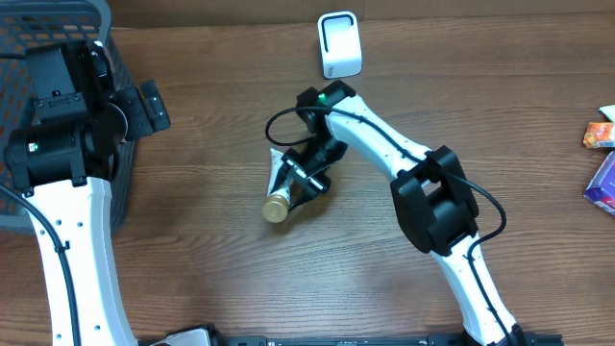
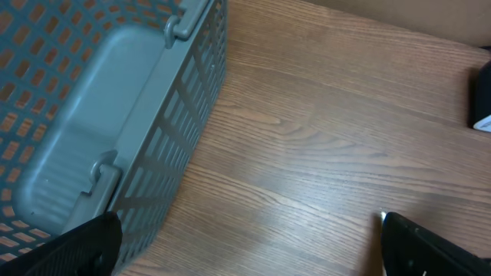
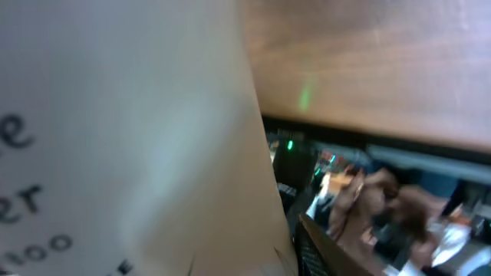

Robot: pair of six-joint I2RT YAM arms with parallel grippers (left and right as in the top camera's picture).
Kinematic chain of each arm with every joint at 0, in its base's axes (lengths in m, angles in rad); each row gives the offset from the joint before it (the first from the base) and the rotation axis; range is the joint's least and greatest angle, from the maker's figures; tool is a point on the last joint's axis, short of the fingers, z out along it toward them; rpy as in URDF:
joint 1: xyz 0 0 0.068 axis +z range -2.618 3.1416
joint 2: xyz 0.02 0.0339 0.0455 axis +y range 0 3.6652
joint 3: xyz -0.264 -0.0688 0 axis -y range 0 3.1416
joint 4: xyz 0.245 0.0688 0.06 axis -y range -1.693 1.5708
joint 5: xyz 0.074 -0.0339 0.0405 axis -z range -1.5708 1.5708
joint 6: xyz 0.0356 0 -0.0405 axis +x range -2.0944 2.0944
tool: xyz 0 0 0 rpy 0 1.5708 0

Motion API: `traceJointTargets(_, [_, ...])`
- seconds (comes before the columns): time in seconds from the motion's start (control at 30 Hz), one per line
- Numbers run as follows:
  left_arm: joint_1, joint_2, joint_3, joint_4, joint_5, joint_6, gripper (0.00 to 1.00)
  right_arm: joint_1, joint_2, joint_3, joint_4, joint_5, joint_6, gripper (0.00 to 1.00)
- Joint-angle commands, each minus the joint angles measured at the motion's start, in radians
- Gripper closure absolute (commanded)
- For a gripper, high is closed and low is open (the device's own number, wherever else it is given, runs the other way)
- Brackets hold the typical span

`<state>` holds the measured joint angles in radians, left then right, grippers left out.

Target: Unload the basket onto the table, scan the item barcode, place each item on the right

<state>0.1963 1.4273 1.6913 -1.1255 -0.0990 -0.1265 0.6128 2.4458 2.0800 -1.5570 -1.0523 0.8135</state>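
Overhead: the item point(image 1: 278, 205), bottle-like with a tan cap, is held up off the table, about mid-table point(image 1: 192, 250). The right hand point(image 1: 306, 178) is closed on it, fingers either side of the body. They pinch it. White scanner point(image 1: 339, 44) stands by the far edge, well apart from the item. Left hand point(image 1: 152, 106) hangs beside the grey basket point(image 1: 108, 38) at the far-left corner, nothing in it.

Left wrist: left hand point(image 2: 253, 257) spread wide and empty, basket point(image 2: 161, 115) wall to one side, bare wood below.

Right wrist: the item point(image 3: 115, 115) fills the left half, pale surface with blurred print, very close. Table point(image 3: 368, 61) behind.

Risks, as judged: the round body could roll or squirt out if the pinch is off-centre. A loose hold could drop it on the way to the scanner. Fingers may cover the barcode, or it may face away from the scanner window, so no read.
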Motion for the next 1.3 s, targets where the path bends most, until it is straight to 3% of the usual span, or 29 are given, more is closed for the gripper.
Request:
traceJointTargets(0.0, [0.000,-0.002,0.017,0.003,-0.008,0.015,0.00,-0.030,0.006,0.002,-0.070,-0.118,-0.012,0.72])
traceJointTargets(0.27, [0.000,-0.002,0.017,0.003,-0.008,0.015,0.00,-0.057,0.006,0.003,-0.138,-0.270,-0.063,0.80])
traceJointTargets(0.4, [0.000,-0.002,0.017,0.003,-0.009,0.015,0.00,-0.057,0.006,0.003,-0.138,-0.383,-0.055,0.95])
traceJointTargets(0.77, [0.000,-0.002,0.017,0.003,-0.008,0.015,0.00,-0.099,0.006,0.003,-0.138,-0.415,0.263,0.94])
traceJointTargets(0.87, [0.000,-0.002,0.017,0.003,-0.008,0.015,0.00,-0.124,0.006,0.002,-0.115,-0.357,0.365,0.93])
traceJointTargets(0.97, [0.000,-0.002,0.017,0.003,-0.008,0.015,0.00,-0.159,0.006,0.002,-0.076,-0.230,0.473,0.83])
traceJointTargets(1.27, [0.000,-0.002,0.017,0.003,-0.008,0.015,0.00,-0.224,0.006,0.002,-0.051,0.124,0.480,0.79])
